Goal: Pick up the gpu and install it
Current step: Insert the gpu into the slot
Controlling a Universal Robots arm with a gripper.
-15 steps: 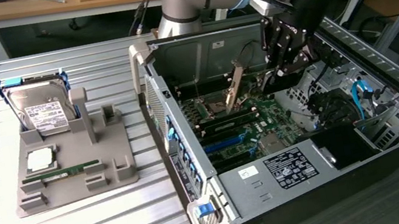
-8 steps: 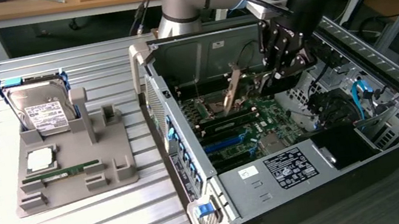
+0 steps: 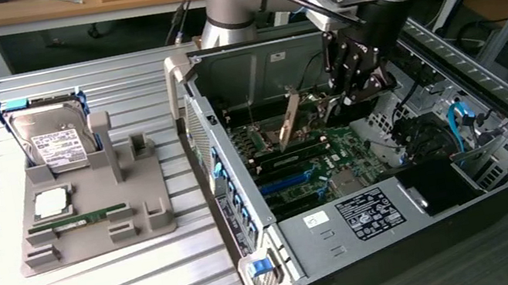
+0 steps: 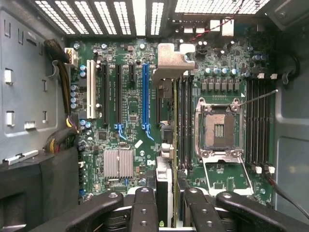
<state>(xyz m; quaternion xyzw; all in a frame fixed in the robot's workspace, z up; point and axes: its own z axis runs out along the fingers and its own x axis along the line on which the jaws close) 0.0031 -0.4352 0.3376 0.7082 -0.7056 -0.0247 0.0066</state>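
Inside case [image 3: 251, 64] | jaws clamp gpu [image 3: 288, 125] over mobo [image 4: 130, 108]; blue slot [image 4: 145, 92] beside

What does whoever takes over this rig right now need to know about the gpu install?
Gripper: shut on the gpu, with the card's edge between its fingers.
Gpu: inside the open computer case, held tilted over the motherboard, bracket end toward the case's vented rear wall.
Done: the card is picked up and inside the case.
Left: seating. The card does not look pushed into a slot yet.
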